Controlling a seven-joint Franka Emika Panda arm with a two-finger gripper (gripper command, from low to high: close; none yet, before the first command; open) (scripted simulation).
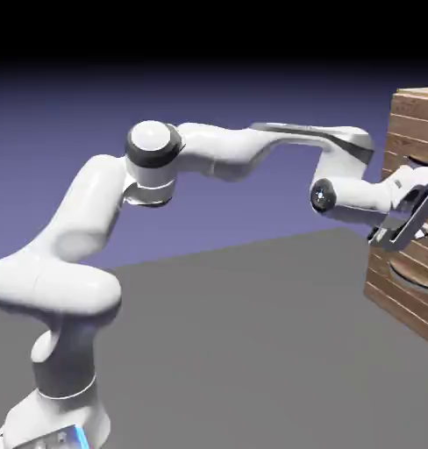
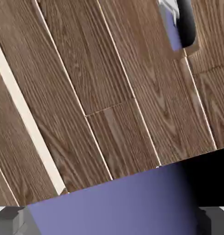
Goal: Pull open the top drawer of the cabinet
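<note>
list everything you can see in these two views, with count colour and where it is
cabinet: 1, reddish-brown wood planks, right edge of the exterior view; its planks fill most of the hand view
top drawer: 1, brown planks, upper front of the cabinet, by the gripper
lower drawer front: 1, brown with a dark curved slot, below the gripper
table: 1, grey, under arm and cabinet
arm: 1, white, reaching from lower left to the cabinet
gripper: 1, white and grey, at the cabinet front; open or shut cannot be told

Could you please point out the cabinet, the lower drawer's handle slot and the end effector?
cabinet [image 1: 417,110]: exterior view, upper front planks.
lower handle slot [image 1: 410,276]: exterior view, dark curve.
end effector [image 1: 395,232]: exterior view, between fingertips.
</note>
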